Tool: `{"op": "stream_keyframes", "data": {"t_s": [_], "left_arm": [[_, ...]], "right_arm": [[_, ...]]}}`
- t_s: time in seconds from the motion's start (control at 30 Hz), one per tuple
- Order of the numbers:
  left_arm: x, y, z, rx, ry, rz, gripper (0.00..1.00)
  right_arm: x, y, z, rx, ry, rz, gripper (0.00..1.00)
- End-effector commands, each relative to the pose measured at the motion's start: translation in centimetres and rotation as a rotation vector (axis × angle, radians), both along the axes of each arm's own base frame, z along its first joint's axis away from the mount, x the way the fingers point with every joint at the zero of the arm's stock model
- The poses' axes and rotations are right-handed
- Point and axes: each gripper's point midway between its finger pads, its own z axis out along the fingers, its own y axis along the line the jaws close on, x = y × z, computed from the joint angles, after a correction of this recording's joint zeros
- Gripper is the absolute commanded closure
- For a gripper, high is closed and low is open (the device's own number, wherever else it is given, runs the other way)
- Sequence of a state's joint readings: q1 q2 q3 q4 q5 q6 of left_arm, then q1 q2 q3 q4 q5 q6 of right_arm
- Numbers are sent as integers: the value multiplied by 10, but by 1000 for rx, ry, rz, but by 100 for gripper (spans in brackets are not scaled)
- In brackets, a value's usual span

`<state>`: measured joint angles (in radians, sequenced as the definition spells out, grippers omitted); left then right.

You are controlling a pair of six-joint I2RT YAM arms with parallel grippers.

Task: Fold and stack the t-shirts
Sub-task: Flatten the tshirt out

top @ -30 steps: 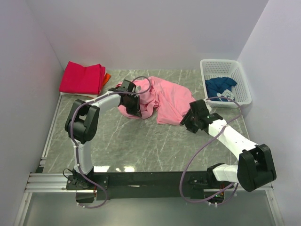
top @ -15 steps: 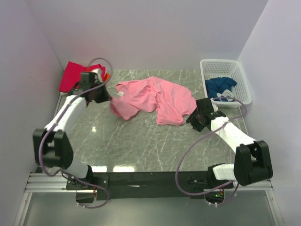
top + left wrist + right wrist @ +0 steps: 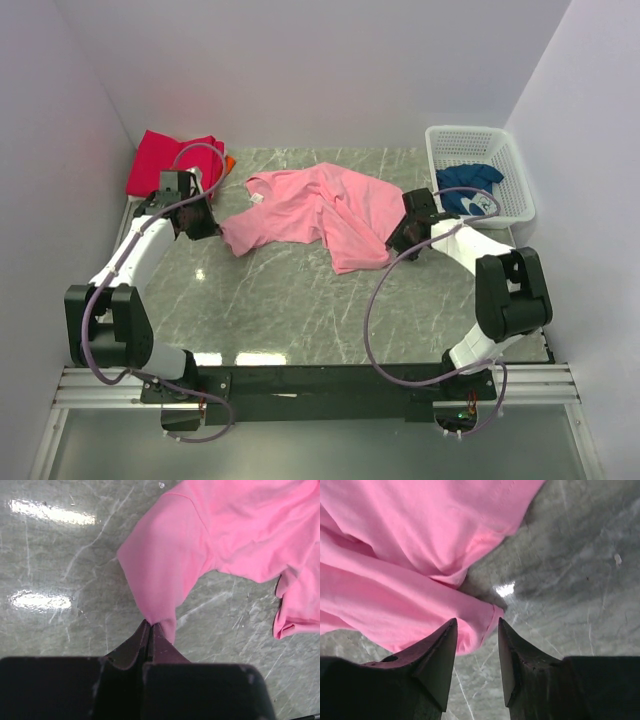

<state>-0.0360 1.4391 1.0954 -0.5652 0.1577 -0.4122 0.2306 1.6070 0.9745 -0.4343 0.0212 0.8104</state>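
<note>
A grey-green marbled tabletop (image 3: 300, 300) with pale veins sat between 3 plain, pale lavender walls (image 3: 330, 70). Overhead light left bright glare patches (image 3: 222, 357) near its front edge, where an aluminium rail (image 3: 100, 385) ran. A white mesh basket (image 3: 478, 136) stood in the far right corner.

Overhead, 2 close-ups, pink t-shirt (image 3: 330, 205) shared

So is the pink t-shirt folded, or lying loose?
Not folded. The pink t-shirt lies rumpled and spread across the table, one corner pinched in the shut left gripper, the open right gripper at its opposite edge.
</note>
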Motion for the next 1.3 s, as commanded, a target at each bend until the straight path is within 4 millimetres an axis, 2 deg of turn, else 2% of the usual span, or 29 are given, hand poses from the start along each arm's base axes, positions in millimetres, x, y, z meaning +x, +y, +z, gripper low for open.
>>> {"op": "stream_keyframes", "data": {"t_s": [0.0,0.13,0.3,0.4,0.6,0.63,0.67,0.73,0.77,0.83,0.87,0.93,0.97,1.0,1.03,1.07,1.1,1.17,1.2,1.27], "left_arm": [[11,5,12,15,-38,-12,100],[13,4,11,-8,-36,-8,100],[15,7,12,-16,-37,0,100],[15,6,12,-21,-35,-1,100],[17,7,15,-16,-40,0,100],[17,15,15,-13,-42,21,100],[18,16,17,-13,-46,26,100],[19,19,17,-5,-53,32,100],[18,20,13,-4,-44,34,100],[17,20,10,-6,-38,34,100],[16,19,9,-11,-36,30,100],[15,18,9,-15,-41,30,100],[14,18,8,-19,-40,29,100],[14,17,9,-24,-43,27,100],[14,16,9,-27,-43,27,100],[14,16,8,-30,-41,26,100],[14,15,7,-37,-38,22,100],[12,14,7,-42,-36,22,100],[12,12,7,-46,-40,20,100],[9,10,5,-60,-35,12,100]], "right_arm": [[13,-4,4,-37,-18,0,56],[5,-4,-10,-36,39,1,60],[0,5,-17,3,44,18,62],[0,11,-21,25,63,53,69],[2,12,-14,15,70,103,100],[4,11,-8,-3,59,113,100],[-2,6,-5,-25,79,115,100],[2,-8,18,-96,31,110,100],[-6,-16,26,-133,50,106,100],[-5,-31,57,-200,-5,94,100],[-13,-48,66,-271,8,65,100],[-16,-67,91,-340,-31,34,100],[-22,-89,97,-411,-14,-10,100],[-24,-97,103,-438,-17,-26,95],[-25,-108,107,-469,-11,-51,78],[-30,-117,107,-492,16,-67,72],[-33,-129,107,-522,38,-98,67],[-38,-135,110,-544,53,-120,61],[-39,-128,113,-518,35,-109,61],[-42,-117,105,-460,9,-90,59]]}}
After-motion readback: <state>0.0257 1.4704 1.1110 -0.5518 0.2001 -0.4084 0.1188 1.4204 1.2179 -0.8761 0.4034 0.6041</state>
